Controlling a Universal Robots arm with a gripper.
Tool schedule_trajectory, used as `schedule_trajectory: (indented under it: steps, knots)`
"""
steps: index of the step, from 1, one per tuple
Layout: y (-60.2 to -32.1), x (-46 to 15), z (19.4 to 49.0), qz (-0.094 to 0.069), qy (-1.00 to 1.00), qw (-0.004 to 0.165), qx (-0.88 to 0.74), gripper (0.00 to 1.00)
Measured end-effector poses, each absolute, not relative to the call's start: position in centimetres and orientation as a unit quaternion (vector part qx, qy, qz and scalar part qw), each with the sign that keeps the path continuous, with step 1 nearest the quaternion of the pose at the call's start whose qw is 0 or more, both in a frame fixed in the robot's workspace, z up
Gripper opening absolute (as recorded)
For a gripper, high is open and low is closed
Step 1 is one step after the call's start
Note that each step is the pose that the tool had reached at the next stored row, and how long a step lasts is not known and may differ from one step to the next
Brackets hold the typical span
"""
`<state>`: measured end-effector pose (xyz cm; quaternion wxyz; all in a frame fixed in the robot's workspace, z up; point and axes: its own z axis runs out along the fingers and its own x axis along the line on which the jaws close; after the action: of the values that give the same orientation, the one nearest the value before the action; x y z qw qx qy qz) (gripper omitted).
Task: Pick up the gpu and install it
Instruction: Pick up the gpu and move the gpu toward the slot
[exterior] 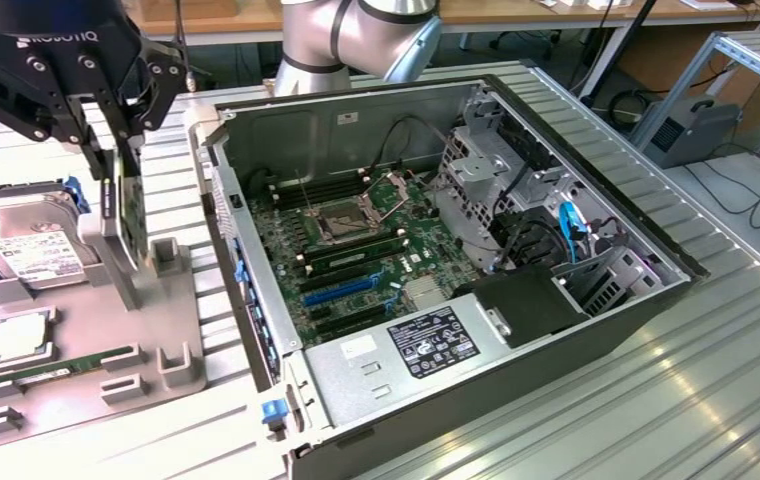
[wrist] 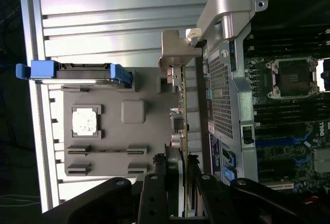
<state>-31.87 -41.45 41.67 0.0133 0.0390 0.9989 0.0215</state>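
Exterior view shows us the pincer (exterior: 111,150) clenched on the gpu (exterior: 124,215), upright over the grey holder (exterior: 153,330), at nine o'clock from the open case (exterior: 527,390). We judge the pick-up step is in hand; installing calls for clearing the case wall with the card kept upright.

At the exterior view's upper left, the frame edge cuts off the gripper (exterior: 113,155); its fingers (exterior: 87,132) hide the top of the gpu (exterior: 124,230). Print on the power-supply label (exterior: 430,343) is unreadable.

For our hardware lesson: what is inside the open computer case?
A green circuit board with a processor socket, a blue cable and a black box; anything beneath that box is covered.
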Motion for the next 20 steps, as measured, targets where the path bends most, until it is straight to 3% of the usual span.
schedule_trajectory:
  steps: [20]
  knots:
    - [-41.45,-31.39,42.63,0.021,0.999,0.013,0.039,0.27]
